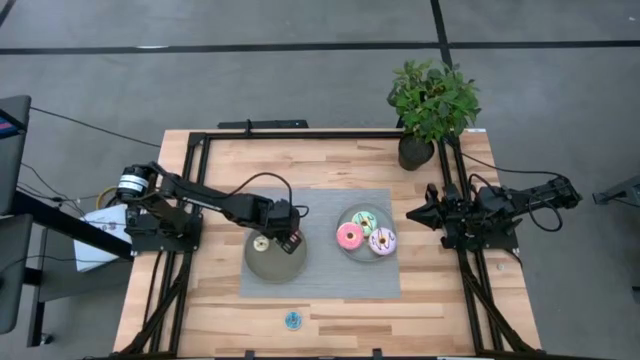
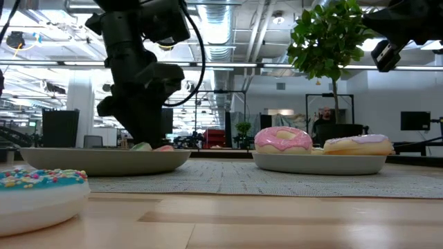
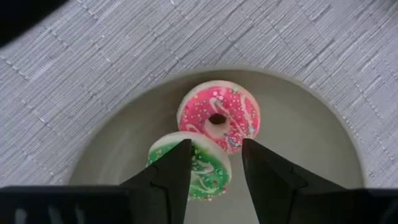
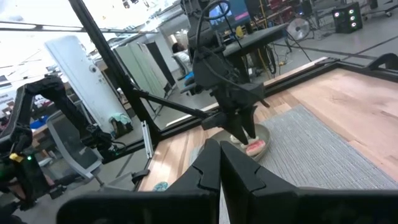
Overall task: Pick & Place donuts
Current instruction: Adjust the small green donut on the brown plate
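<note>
My left gripper (image 1: 288, 240) hangs open, fingers pointing down, over the left grey-green plate (image 1: 262, 268). In the left wrist view its fingers (image 3: 216, 146) stand over a tiny green donut (image 3: 202, 171), which lies on the plate with its edge against a tiny pink donut (image 3: 217, 117). A tiny cream donut (image 1: 261, 243) lies on the same plate. The right plate (image 1: 366, 257) holds the pink (image 1: 350, 236), green-white (image 1: 365, 219) and white-purple (image 1: 382, 241) donuts. A tiny blue donut (image 1: 291, 320) sits on the bare wood near the near edge. My right gripper (image 1: 410, 213) waits shut, right of that plate. My left gripper comes at the green donut (image 3: 208, 174) from above. One finger (image 3: 174, 168) covers the donut's edge, while the other finger (image 3: 261, 168) stands clear of it. Whether the covering finger touches the donut, I cannot tell.
A grey woven mat (image 1: 320, 280) lies under both plates. A potted plant (image 1: 432, 100) stands at the table's far right corner. Black frame rails run along the left, right and far sides. In the low view the blue donut (image 2: 34, 190) sits close in front.
</note>
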Robot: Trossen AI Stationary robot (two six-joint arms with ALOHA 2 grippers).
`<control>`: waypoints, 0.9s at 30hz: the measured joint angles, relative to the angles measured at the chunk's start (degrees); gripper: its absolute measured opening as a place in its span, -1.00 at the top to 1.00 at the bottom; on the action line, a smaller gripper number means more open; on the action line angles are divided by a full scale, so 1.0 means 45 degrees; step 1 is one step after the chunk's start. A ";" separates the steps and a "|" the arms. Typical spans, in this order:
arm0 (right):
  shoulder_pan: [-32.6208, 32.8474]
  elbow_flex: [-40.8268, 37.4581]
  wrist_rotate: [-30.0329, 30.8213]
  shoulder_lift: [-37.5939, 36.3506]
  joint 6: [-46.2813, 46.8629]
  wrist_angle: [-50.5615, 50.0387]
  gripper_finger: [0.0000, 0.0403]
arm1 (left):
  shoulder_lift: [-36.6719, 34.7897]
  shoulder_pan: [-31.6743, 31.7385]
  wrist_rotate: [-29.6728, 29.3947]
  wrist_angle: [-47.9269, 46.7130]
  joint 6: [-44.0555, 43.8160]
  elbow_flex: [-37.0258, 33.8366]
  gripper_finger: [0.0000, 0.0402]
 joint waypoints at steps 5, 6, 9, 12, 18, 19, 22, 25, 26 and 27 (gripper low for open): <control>0.0000 0.0000 0.0021 0.0000 -0.0005 0.0000 1.00 | -0.0119 -0.0003 0.0084 -0.0010 -0.0198 0.0003 0.33; 0.0000 0.0000 0.0026 0.0000 -0.0005 0.0000 1.00 | -0.0119 -0.0009 0.0087 -0.0052 -0.0246 0.0035 0.33; 0.0000 0.0000 0.0036 0.0000 -0.0005 0.0000 1.00 | -0.0112 -0.0010 0.0115 -0.0464 -0.0213 0.0287 0.33; 0.0000 0.0000 0.0094 0.0000 -0.0005 -0.0005 1.00 | -0.0112 -0.0010 0.0116 -0.0602 -0.0057 0.0374 0.33; 0.0000 0.0000 0.0639 0.0000 -0.0015 -0.0010 1.00 | -0.0112 -0.0010 0.0104 -0.1526 0.0104 0.0384 0.33; 0.0000 0.0000 0.0653 0.0000 -0.0010 -0.0010 1.00 | -0.0112 -0.0010 0.0102 -0.1651 0.0113 0.0384 0.33; 0.0000 0.0000 0.0658 0.0000 -0.0013 -0.0015 1.00 | -0.0112 -0.0010 0.0102 -0.1735 0.0121 0.0384 0.33; 0.0000 0.0000 0.0667 0.0000 -0.0015 -0.0011 1.00 | -0.0112 -0.0010 0.0100 -0.1713 0.0123 0.0384 0.33; 0.0000 0.0000 0.0672 0.0000 -0.0015 -0.0010 1.00 | -0.0112 -0.0010 0.0092 -0.1715 0.0129 0.0384 0.33; 0.0000 0.0000 0.0672 0.0000 -0.0015 -0.0012 1.00 | -0.0112 -0.0010 0.0070 -0.1710 0.0165 0.0384 0.33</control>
